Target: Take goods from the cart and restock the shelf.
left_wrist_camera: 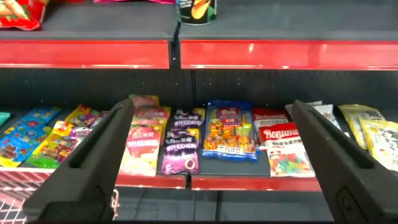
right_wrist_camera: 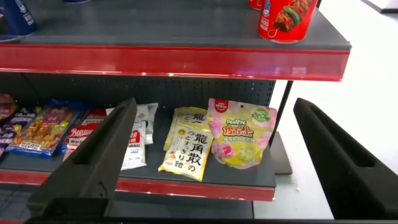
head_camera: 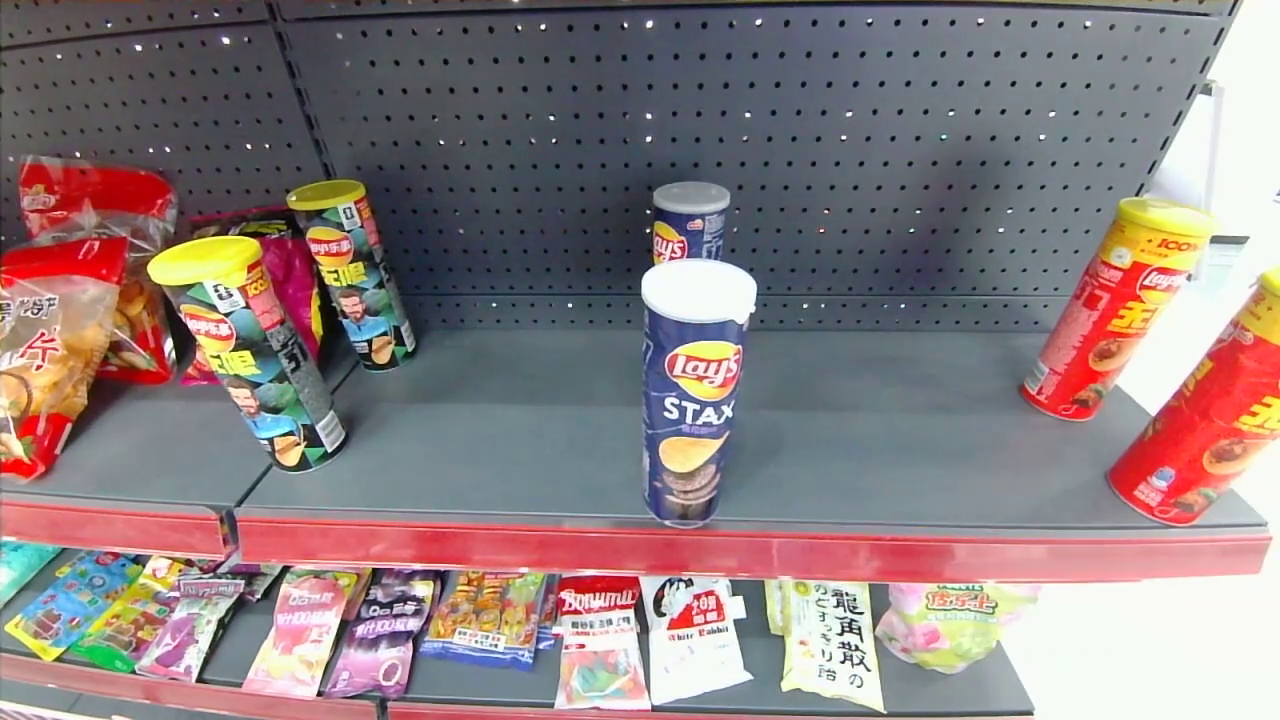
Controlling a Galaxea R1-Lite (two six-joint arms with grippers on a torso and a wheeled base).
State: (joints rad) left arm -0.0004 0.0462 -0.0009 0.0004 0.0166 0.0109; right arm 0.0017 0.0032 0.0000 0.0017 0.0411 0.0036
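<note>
A tall blue chip can [head_camera: 695, 390] with a white lid stands upright at the front edge of the grey upper shelf [head_camera: 900, 440]. A second blue can [head_camera: 690, 222] is behind it by the pegboard. My left gripper [left_wrist_camera: 211, 168] is open with nothing between its fingers, below the upper shelf and facing the candy bags [left_wrist_camera: 180, 140] on the lower shelf. My right gripper [right_wrist_camera: 217, 165] is open and holds nothing too, in front of the lower shelf's right end, where a yellow packet [right_wrist_camera: 189, 146] and a green-pink bag [right_wrist_camera: 242, 132] lie.
Two yellow-lidded cans [head_camera: 250, 350] [head_camera: 352, 272] and snack bags [head_camera: 60, 300] fill the shelf's left. Two red cans [head_camera: 1115, 310] [head_camera: 1200, 410] stand at its right end. A red lip [head_camera: 750, 550] edges the shelf front. Bare shelf lies on both sides of the blue cans.
</note>
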